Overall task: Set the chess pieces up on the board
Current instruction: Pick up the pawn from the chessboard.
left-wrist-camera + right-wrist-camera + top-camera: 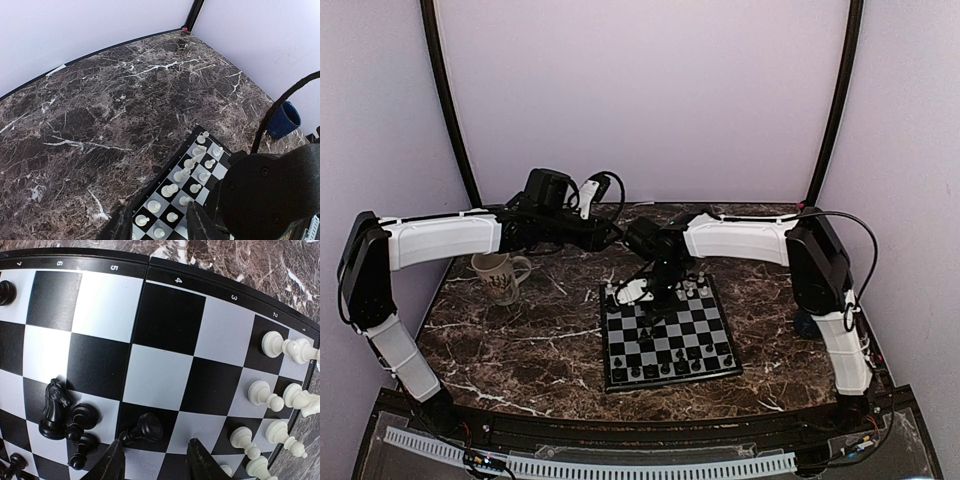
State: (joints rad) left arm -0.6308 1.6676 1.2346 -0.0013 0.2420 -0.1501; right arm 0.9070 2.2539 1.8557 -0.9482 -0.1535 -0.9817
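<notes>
The board lies on the marble table, right of centre. White chess pieces line its far edge and black chess pieces its near edge. My right gripper hovers low over the board, open. A black pawn lies on its side between its fingertips, close to the left one. A black knight lies on its side and two more black pawns stand to the left, white pieces to the right. My left gripper hangs open and empty behind the board's far left corner, above white pieces.
A patterned mug stands left of the board, under the left forearm. A blue cup sits by the right wall, beside the right arm. The right arm's black wrist fills the left wrist view's lower right. Walls close three sides.
</notes>
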